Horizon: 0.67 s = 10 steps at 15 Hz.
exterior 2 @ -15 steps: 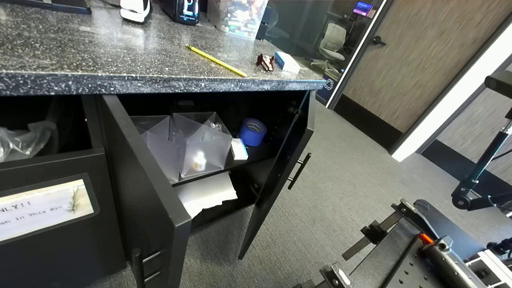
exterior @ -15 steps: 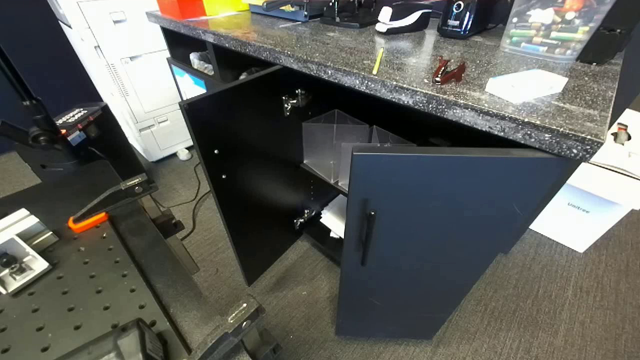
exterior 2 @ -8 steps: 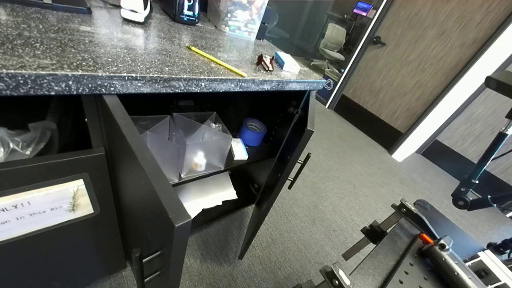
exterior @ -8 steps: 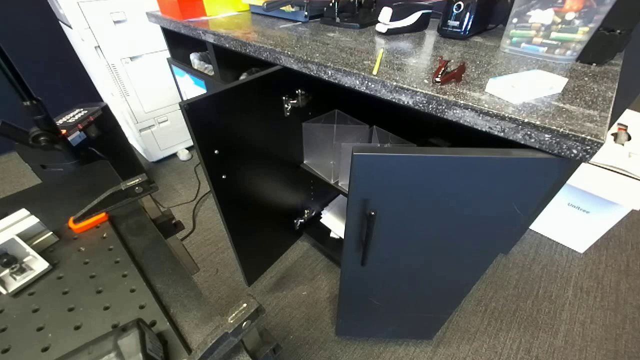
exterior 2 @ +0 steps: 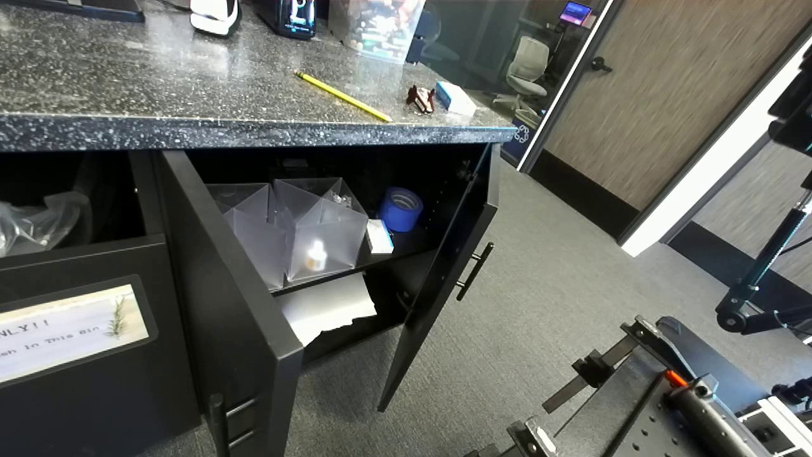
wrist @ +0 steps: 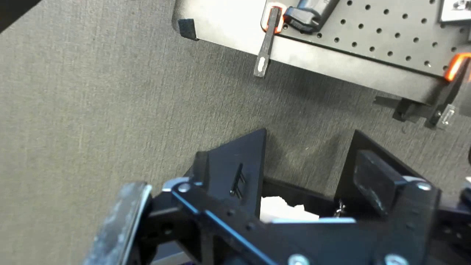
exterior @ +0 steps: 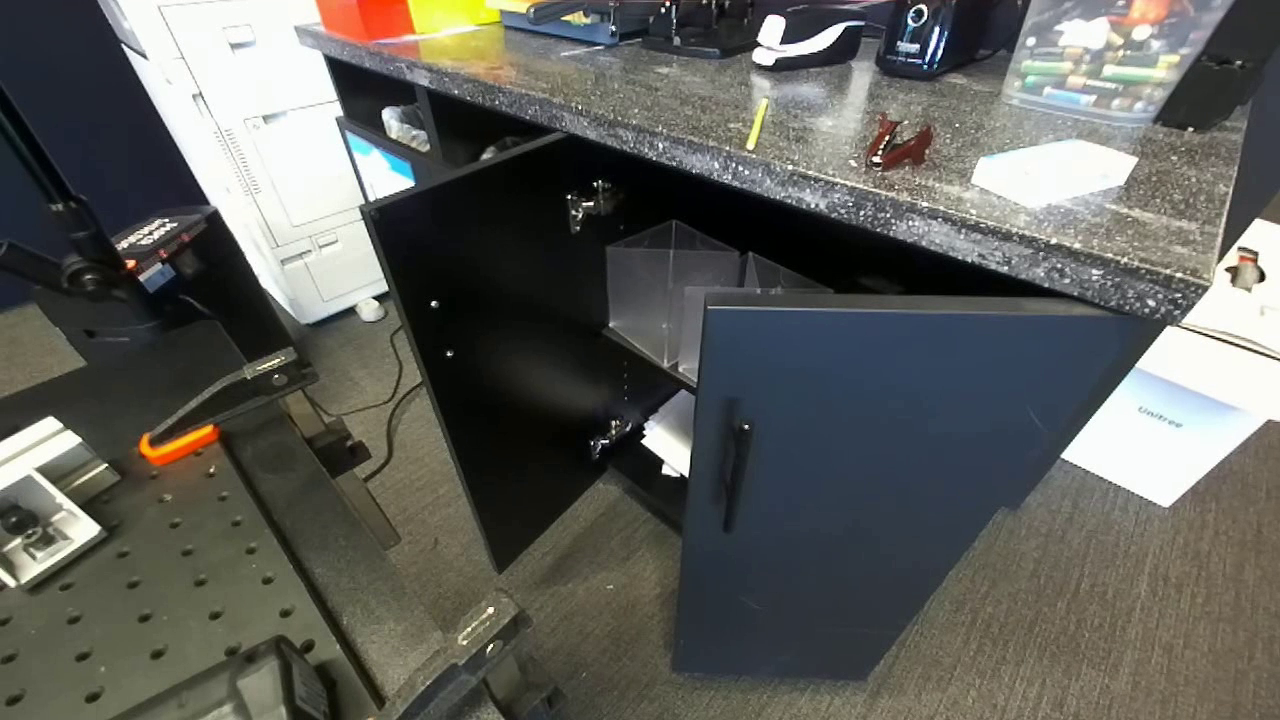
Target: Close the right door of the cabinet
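The right door, a navy panel with a black bar handle, stands ajar in both exterior views [exterior: 880, 440] [exterior 2: 447, 279]. It also shows in the wrist view [wrist: 239, 154]. The cabinet has a speckled granite top [exterior: 640, 100] [exterior 2: 209, 89] and an inner shelf. My gripper [wrist: 288, 171] is open and empty in the wrist view. Its fingers [wrist: 379, 180] stand wide apart above the cabinet front, seen over both doors, and touch nothing that I can see. A black shape [exterior 2: 796, 105] at an exterior view's right edge seems part of my arm.
The left door [exterior: 490, 350] [exterior 2: 235, 285] also stands open. Clear plastic boxes [exterior 2: 323, 235] and blue tape [exterior 2: 401, 209] sit on the shelf. A black perforated table [exterior: 150, 600] with clamps [wrist: 265, 55] faces the doors. A white box [exterior: 1165, 430] stands beside the cabinet.
A black shape has come into view at the upper right edge of an exterior view. Both doors have stayed where they were.
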{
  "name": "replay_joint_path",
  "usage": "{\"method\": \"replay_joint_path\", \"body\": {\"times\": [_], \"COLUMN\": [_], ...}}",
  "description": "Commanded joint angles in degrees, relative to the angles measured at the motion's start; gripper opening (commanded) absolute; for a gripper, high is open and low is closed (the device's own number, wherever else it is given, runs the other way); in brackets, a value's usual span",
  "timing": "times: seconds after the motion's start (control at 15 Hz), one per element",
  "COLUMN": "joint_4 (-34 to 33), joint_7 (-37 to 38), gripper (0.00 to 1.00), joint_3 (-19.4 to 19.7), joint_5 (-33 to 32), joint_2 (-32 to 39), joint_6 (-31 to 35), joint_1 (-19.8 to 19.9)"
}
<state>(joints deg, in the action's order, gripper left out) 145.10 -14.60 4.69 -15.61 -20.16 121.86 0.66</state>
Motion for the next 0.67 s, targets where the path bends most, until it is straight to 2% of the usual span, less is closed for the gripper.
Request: {"method": "replay_joint_path", "body": {"times": [0.0, 0.13, 0.33, 0.6], "joint_4": [-4.3, -6.6, -10.9, -19.2], "joint_7": [-11.2, -14.6, -18.3, -16.8], "gripper": [1.0, 1.0, 1.0, 1.0], "joint_3": [4.2, 4.9, 3.7, 1.3], "joint_5": [0.3, 0.9, 1.2, -1.1], "joint_2": [13.0, 20.5, 31.0, 43.5], "joint_6": [5.7, 10.0, 15.8, 19.9], "joint_1": [1.4, 2.4, 4.1, 4.9]}}
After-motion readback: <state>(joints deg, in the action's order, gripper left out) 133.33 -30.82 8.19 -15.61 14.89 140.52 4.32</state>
